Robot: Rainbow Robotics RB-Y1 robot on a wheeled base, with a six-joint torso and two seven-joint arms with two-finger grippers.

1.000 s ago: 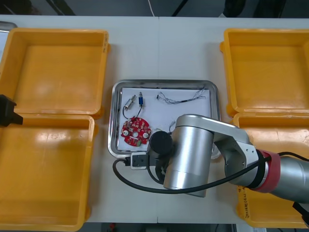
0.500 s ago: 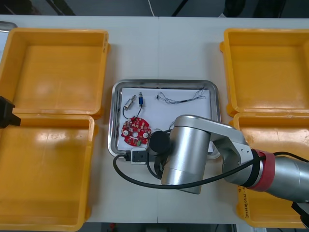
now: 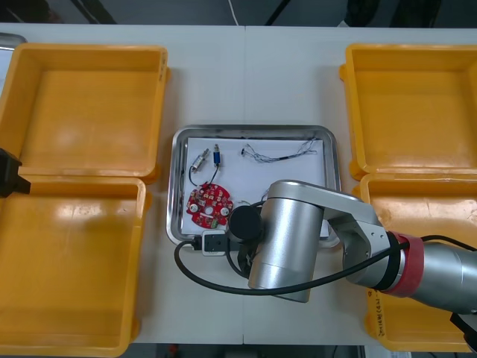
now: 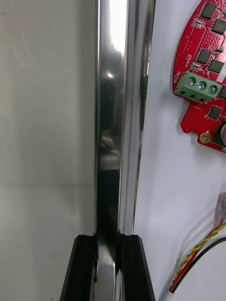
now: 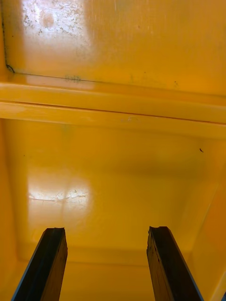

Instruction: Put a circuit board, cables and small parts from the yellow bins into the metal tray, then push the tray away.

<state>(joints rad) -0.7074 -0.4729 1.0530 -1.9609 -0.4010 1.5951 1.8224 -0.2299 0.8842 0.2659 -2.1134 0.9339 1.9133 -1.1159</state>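
In the right wrist view my right gripper [image 4: 107, 265] is shut on the near rim of the metal tray [image 4: 113, 117]; the shiny rim runs up between the two black fingers [image 4: 84, 268]. Inside the white-lined tray [image 3: 179, 186] lie a round red circuit board [image 3: 210, 205] [image 4: 207, 70], small metal parts [image 3: 209, 156], a thin cable [image 3: 279, 154] and a red and yellow cable [image 4: 197, 254]. From the front, my right arm [image 3: 287, 239] covers the tray's near edge. My left gripper [image 5: 108, 263] hangs open over a yellow bin's floor, holding nothing.
Two yellow bins [image 3: 86, 104] [image 3: 71, 261] stand left of the tray and two [image 3: 410, 104] [image 3: 417, 194] stand right; what shows of them looks bare. Bare table lies beyond the tray's far edge. My left arm [image 3: 9, 173] waits at the left edge.
My right arm has shifted slightly toward the tray's near left part. The left arm has not moved, and the tray's contents lie as before.
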